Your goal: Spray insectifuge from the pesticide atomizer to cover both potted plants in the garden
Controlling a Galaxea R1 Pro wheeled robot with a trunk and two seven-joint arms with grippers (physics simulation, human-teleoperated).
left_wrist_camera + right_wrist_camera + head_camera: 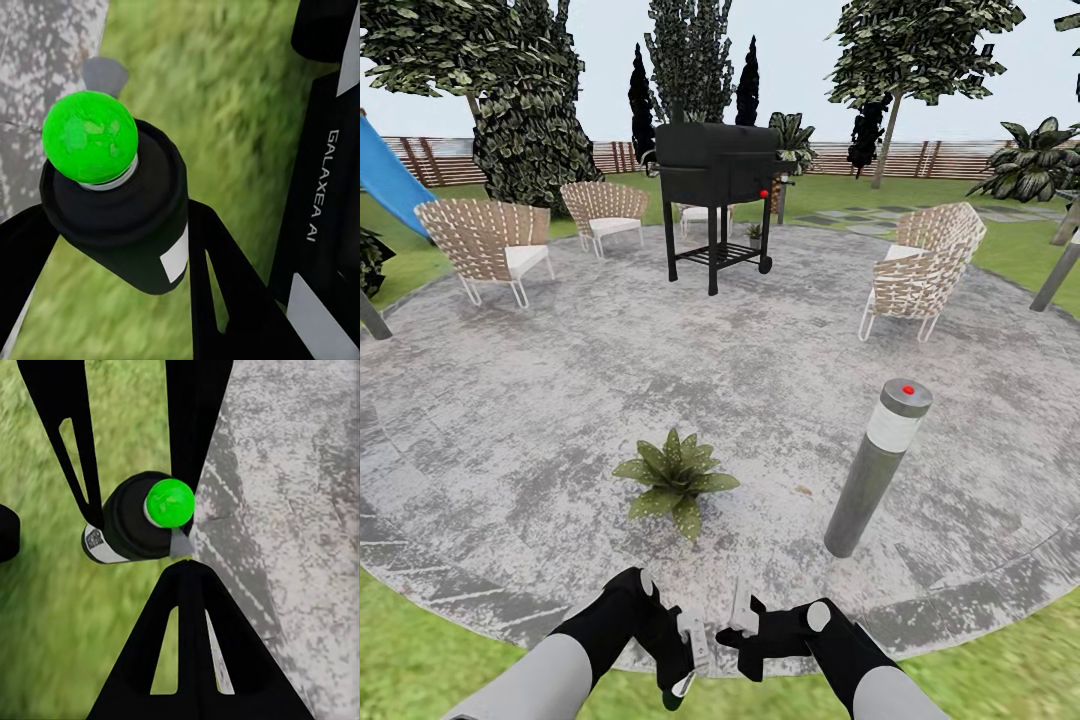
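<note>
The grass under both wrist cameras is a green blur. In the left wrist view the pesticide atomizer [120, 217] is in nearly full view between the black fingers [225, 292] and its grey nozzle sticks out beyond the bright green cap. In the head view a second potted plant [755, 231] past the grill [717, 165] is too small to make out, and the blue slide [385, 175] is cut by the edge.
</note>
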